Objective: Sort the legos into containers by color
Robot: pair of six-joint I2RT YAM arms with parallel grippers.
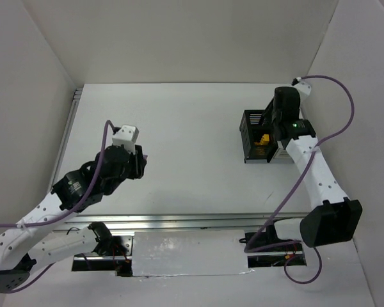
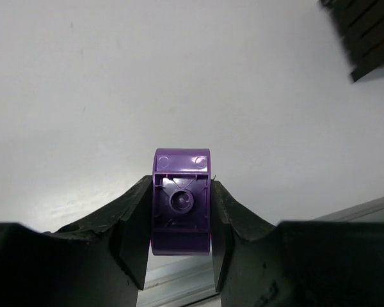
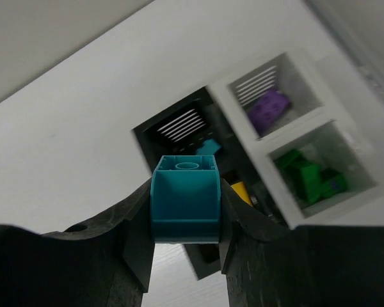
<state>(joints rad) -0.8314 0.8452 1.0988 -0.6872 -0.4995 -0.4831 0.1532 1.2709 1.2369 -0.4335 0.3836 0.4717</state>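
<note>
My left gripper (image 2: 182, 211) is shut on a purple lego (image 2: 182, 199) and holds it above the table at the left (image 1: 141, 160). My right gripper (image 3: 185, 208) is shut on a teal lego (image 3: 184, 199) above the black container (image 3: 179, 128). That black container (image 1: 256, 136) holds a yellow lego (image 1: 264, 139) and a teal one (image 3: 210, 147). Two white containers stand beside it: one (image 3: 278, 80) holds a purple lego (image 3: 269, 109), the other (image 3: 358, 192) holds green legos (image 3: 307, 176).
A metal rail (image 1: 198, 220) runs along the table's near edge, with white walls on three sides. A corner of the black container (image 2: 365, 32) shows at the top right of the left wrist view.
</note>
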